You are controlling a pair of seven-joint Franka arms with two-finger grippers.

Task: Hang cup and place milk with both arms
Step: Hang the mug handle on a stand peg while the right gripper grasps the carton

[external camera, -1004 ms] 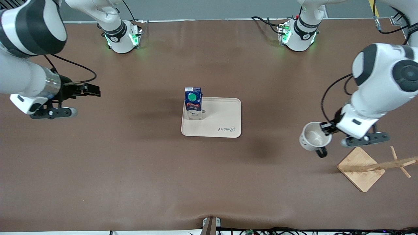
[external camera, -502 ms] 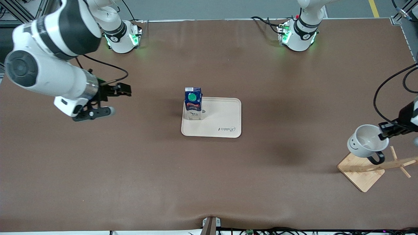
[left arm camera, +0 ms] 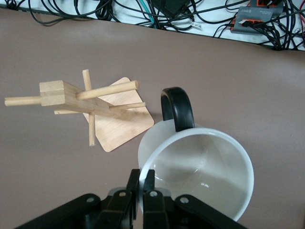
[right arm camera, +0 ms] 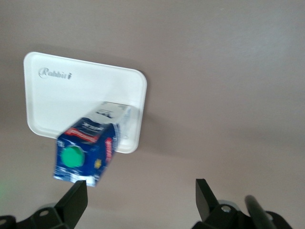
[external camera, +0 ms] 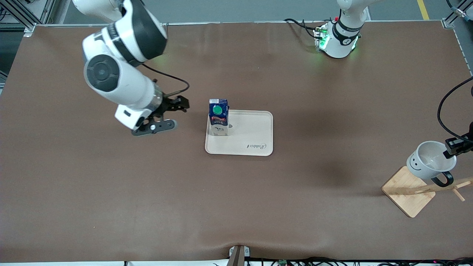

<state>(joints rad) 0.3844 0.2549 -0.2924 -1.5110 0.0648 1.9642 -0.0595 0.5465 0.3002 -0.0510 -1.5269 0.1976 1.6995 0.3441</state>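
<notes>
The white cup (external camera: 426, 162) with a smiley face hangs tilted over the wooden rack (external camera: 408, 190), at the left arm's end of the table. My left gripper (external camera: 452, 147) is shut on its rim. The cup's black handle (external camera: 441, 180) is right by a rack peg (external camera: 449, 186). In the left wrist view my left gripper (left arm camera: 142, 177) pinches the cup (left arm camera: 200, 167) rim, and the rack (left arm camera: 86, 102) lies past the handle (left arm camera: 177, 107). The milk (external camera: 218, 115) stands upright on the tray (external camera: 251, 135). My right gripper (external camera: 183, 105) hovers open beside it, toward the right arm's end. In the right wrist view my right gripper (right arm camera: 140, 195) is just short of the milk (right arm camera: 88, 152).
The beige tray (right arm camera: 71, 90) sits mid-table with the milk at its corner toward the right arm's end. The rack's square base (external camera: 402, 184) lies near the table edge at the left arm's end. Cables (left arm camera: 157, 14) run along the table's edge.
My right arm has swung in from its end of the table to just beside the milk. My left gripper has carried the cup sideways to over the rack.
</notes>
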